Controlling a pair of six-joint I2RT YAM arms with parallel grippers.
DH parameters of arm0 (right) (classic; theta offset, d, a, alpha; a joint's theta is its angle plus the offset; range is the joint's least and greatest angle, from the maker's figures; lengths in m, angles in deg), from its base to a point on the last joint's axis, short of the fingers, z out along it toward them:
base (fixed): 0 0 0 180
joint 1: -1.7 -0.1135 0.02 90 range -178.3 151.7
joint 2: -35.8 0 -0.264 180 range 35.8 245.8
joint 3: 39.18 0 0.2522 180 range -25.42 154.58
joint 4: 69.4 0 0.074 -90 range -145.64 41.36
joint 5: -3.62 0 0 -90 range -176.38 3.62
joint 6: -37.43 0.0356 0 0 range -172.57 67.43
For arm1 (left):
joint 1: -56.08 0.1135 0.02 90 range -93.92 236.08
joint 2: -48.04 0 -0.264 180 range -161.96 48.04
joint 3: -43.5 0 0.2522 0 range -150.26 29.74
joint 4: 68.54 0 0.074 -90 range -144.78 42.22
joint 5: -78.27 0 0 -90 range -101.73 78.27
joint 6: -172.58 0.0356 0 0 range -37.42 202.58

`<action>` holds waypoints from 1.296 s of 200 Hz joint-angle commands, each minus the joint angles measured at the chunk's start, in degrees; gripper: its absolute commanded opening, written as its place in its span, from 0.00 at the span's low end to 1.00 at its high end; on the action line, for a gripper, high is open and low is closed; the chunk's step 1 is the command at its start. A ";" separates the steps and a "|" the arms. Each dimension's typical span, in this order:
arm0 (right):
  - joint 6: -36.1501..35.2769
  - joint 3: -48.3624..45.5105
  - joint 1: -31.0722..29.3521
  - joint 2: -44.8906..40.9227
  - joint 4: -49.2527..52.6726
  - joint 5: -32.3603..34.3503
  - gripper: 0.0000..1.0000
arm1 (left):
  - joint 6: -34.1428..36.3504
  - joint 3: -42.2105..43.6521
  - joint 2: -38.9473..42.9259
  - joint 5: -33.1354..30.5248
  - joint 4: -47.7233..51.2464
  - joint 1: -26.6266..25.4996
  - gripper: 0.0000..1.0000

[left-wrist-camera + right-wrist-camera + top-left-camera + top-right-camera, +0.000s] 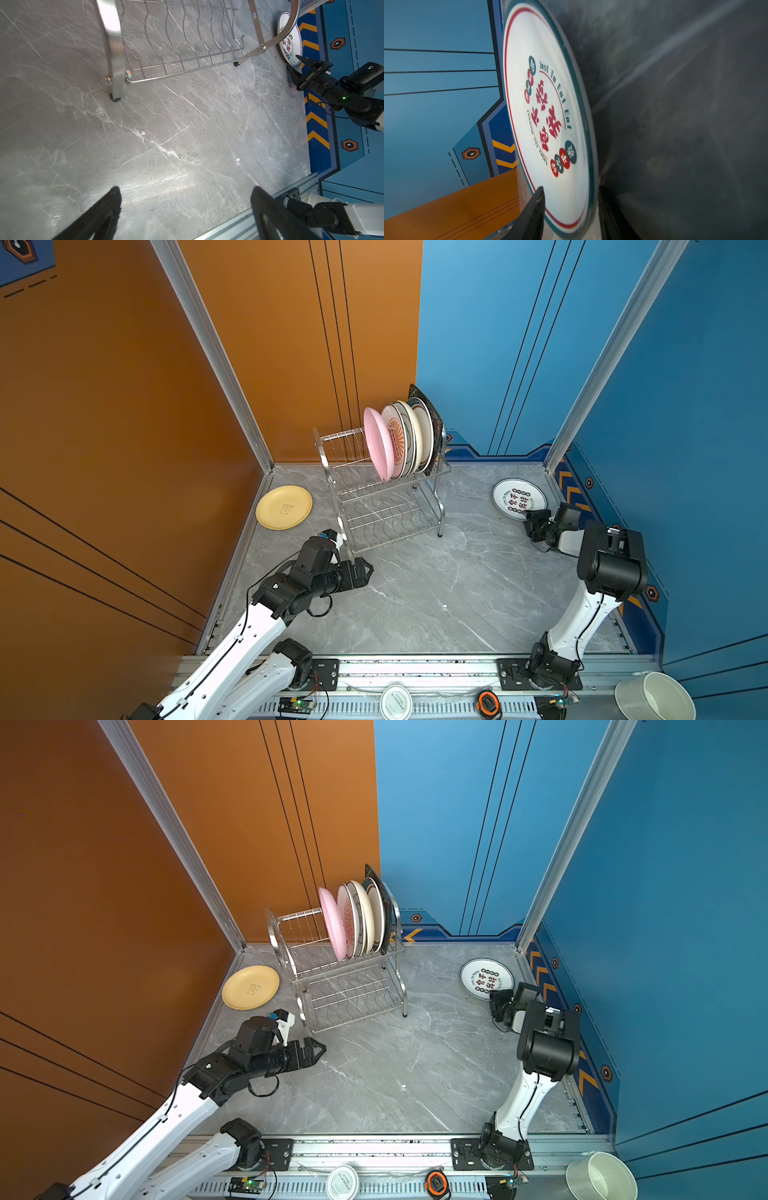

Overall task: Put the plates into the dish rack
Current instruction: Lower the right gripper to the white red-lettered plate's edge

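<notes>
Pinching the character plate (519,498) by its near rim looks to be the step in hand. It lies flat on the bench (415,593) close to the blue wall (685,448), well apart from the dish rack (329,472). The right gripper (294,65) has its fingers (302,60) astride that rim, one over the printed face and one low beside the edge. Whether they already clamp it, I cannot tell.

To do this well, the lower finger should sit fully under the rim before the squeeze finishes. Otherwise the smooth plate may skid toward the wall or pop free. A deep bite and a slow lift seem wise, with the plate turned on edge before it nears the rack.

The free upper slots lie beside the pink plate (377,443), on the side toward the yellow plate (284,507), which lies flat by the orange wall (124,406). The left gripper (186,189) hovers over the bench near the rack's front foot, fingers spread wide and empty. It would best stay clear of the carry path.
</notes>
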 commanded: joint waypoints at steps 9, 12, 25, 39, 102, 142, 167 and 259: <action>2.71 -0.72 0.51 3.19 -2.44 1.14 0.37 | -0.62 -1.22 0.16 -1.46 -0.56 -0.54 0.98; 2.88 -0.70 0.51 3.38 -2.57 1.11 0.36 | -0.64 -1.22 0.16 -1.51 -0.52 -0.53 0.98; 3.33 -0.40 0.51 4.11 -3.02 1.10 0.33 | -0.73 -1.23 0.36 -1.69 -0.53 -0.66 0.98; 3.79 -0.26 0.60 4.80 -3.34 1.10 0.28 | -0.90 -1.22 0.43 -1.82 -0.60 -0.62 0.98; 6.02 -0.62 1.04 7.66 -6.41 0.75 0.09 | -1.17 -1.70 -0.23 -2.31 -0.57 -1.05 0.98; 6.61 -0.79 1.04 8.06 -7.87 -0.15 0.02 | -0.83 -2.36 -0.70 -2.18 -0.52 -1.21 0.98; 6.46 -0.75 1.07 7.09 -8.18 -1.22 0.00 | -0.67 -2.67 -0.63 -2.13 -0.53 -1.35 0.98; -0.26 -5.59 0.36 -8.42 2.31 -7.99 0.00 | 0.23 -3.77 -0.31 -0.95 -0.61 -3.24 0.98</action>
